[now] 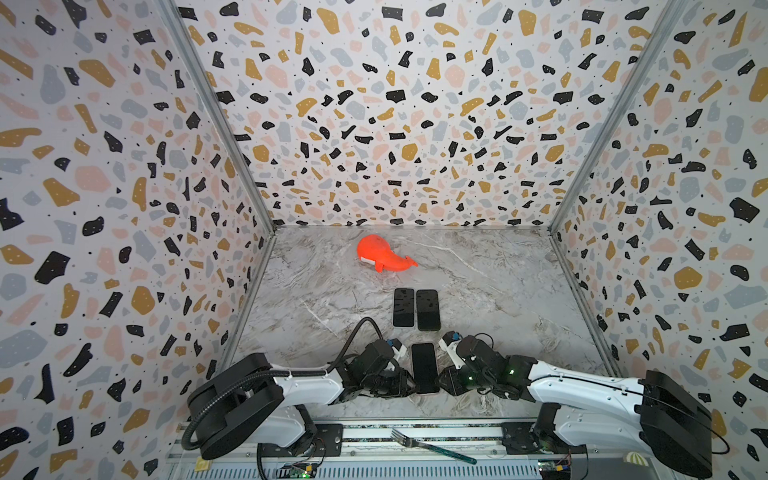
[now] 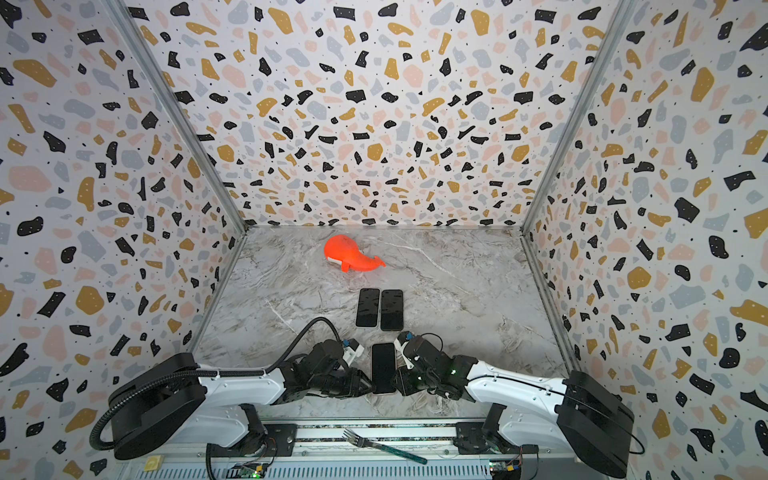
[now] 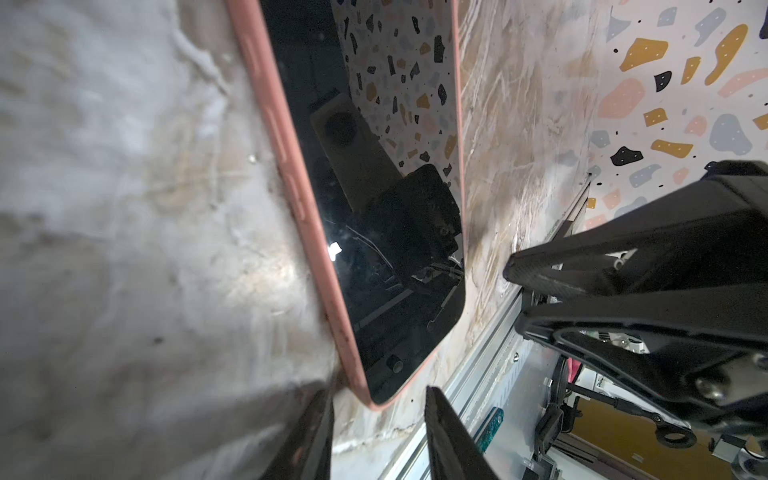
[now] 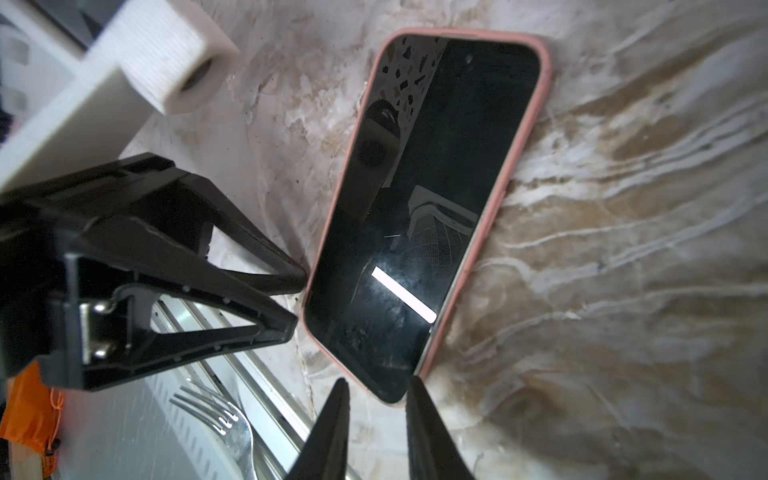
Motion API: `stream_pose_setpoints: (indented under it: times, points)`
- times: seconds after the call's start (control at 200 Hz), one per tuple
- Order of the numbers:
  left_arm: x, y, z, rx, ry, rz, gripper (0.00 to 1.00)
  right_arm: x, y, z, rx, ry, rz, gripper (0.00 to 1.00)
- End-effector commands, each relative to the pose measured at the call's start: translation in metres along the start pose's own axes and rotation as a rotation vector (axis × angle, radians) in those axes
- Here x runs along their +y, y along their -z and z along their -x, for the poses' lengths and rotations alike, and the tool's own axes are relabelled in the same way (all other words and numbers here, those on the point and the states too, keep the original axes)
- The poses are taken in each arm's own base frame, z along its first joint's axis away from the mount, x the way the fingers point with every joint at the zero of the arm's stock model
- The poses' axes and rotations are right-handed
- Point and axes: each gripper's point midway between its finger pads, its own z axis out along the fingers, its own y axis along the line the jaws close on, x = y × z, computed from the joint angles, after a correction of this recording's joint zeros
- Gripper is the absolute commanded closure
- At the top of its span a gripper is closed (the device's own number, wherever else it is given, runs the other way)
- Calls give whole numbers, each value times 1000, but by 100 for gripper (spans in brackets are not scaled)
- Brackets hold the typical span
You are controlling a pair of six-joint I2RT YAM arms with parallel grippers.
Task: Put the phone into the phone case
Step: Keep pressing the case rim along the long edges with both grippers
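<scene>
Marble-patterned grey tabletop point(image 1: 498, 291) carries the black glass-fronted phone point(image 1: 424, 368). It lies flat at 6 o'clock of the surface, long axis running 12 to 6, inside the pink soft-rimmed phone case point(image 3: 291, 174). Its near short edge sits close to the table's front edge, where the aluminium rail point(image 1: 365, 434) runs.

The left gripper point(image 4: 301, 303) stands at the phone's 8 o'clock, tips just beside the case's long edge, jaws parted on nothing. The right gripper point(image 3: 515, 291) stands at 4 o'clock, likewise released. Its fingers point(image 4: 424, 424) straddle a near corner, 1 tip at the rim.

At the cased phone's 12 o'clock, apart from it, 2 more black slab phones point(image 1: 428, 309) lie side by side. Beyond them at 11 o'clock rests the orange plastic whale toy point(image 1: 380, 257). Bare marble spreads at 2 and 10 o'clock.

Both top views show the case only as a thin outline; the wrist views show its pink. The left wrist view alone shows raised button bumps along 1 long rim. The right wrist view alone shows a pale strip between screen and rim by the straddled corner. A steel fork with a teal handle point(image 1: 432, 449) lies on the rail.
</scene>
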Motion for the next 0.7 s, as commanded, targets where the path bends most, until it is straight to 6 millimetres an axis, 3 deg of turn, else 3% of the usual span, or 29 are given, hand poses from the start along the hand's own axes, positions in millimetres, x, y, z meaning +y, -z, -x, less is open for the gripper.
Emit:
stream_pose_setpoints:
  times: [0.0,0.13,0.295,0.696]
  points:
    - [2,2,1,-8,-11,18,60,4,-2,5,6,10,-3,69]
    - [0,1,3,-7,-17,12,60,2,-6,2,26,5,-3,63]
    - [1,-3,2,4,-17,12,60,3,-10,-1,40,-1,12,61]
    - [5,-8,0,17,-15,15,61,2,-20,-9,77,-14,31,74]
